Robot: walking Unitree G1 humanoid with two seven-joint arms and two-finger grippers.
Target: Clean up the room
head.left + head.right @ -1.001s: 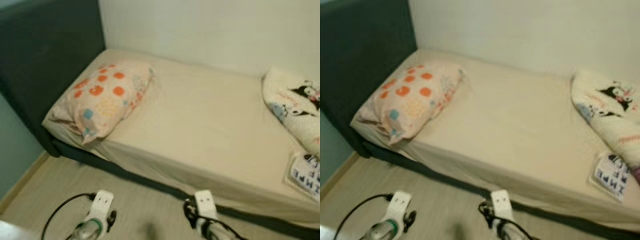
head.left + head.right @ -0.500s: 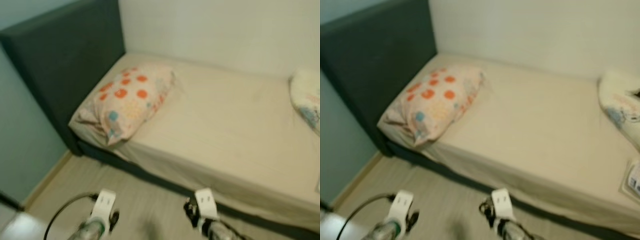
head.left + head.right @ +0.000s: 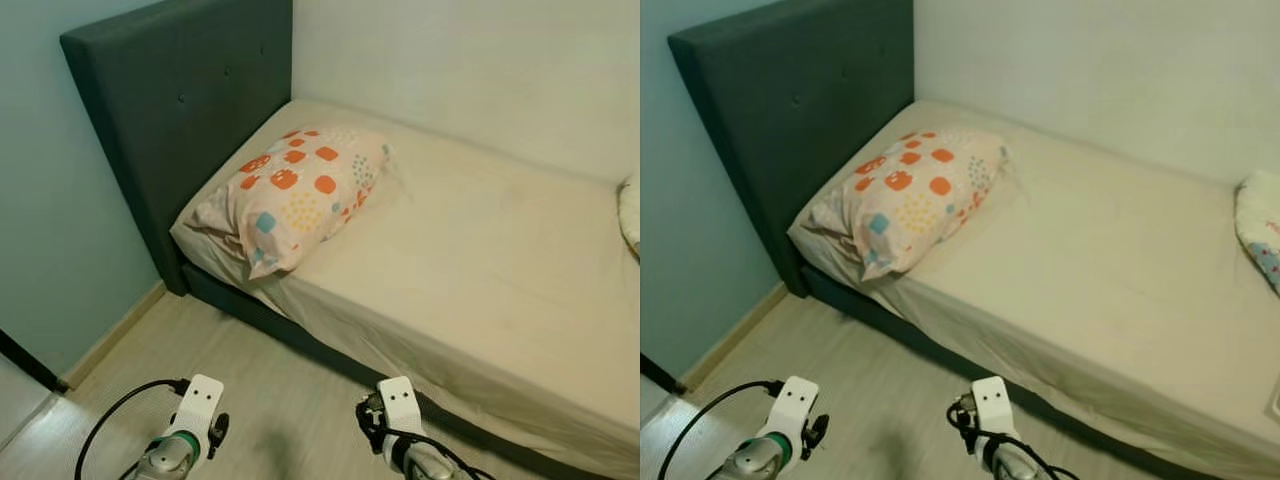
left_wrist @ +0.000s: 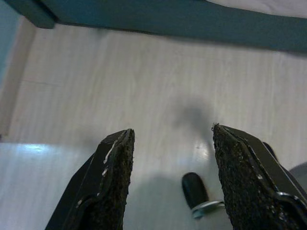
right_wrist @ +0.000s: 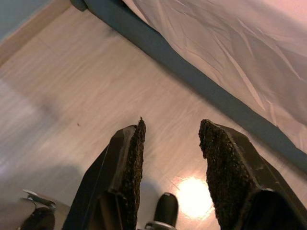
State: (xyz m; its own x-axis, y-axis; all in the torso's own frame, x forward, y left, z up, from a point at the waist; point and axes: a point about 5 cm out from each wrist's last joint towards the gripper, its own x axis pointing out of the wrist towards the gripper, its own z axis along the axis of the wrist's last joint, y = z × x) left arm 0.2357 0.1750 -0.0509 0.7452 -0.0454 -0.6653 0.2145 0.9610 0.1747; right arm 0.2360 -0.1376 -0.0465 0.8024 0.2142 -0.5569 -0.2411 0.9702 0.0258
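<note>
Two grippers, left [image 4: 170, 179] and right [image 5: 171, 165], hang empty, jaws parted, over floor [image 3: 270, 380].
Advise squaring up to pillow [image 3: 295, 195] at bed's [image 3: 480, 260] headboard corner before reaching.

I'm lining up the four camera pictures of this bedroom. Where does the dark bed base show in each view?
Left eye view: the bed base runs along the floor under the mattress, below the pillow end.
Right eye view: the same dark strip, under the hanging sheet.
Left wrist view: a band beyond the fingertips, past the floor.
Right wrist view: a slanting band between floor and sheet.
Shared landmark: the cream sheet hanging just above the base.
</note>
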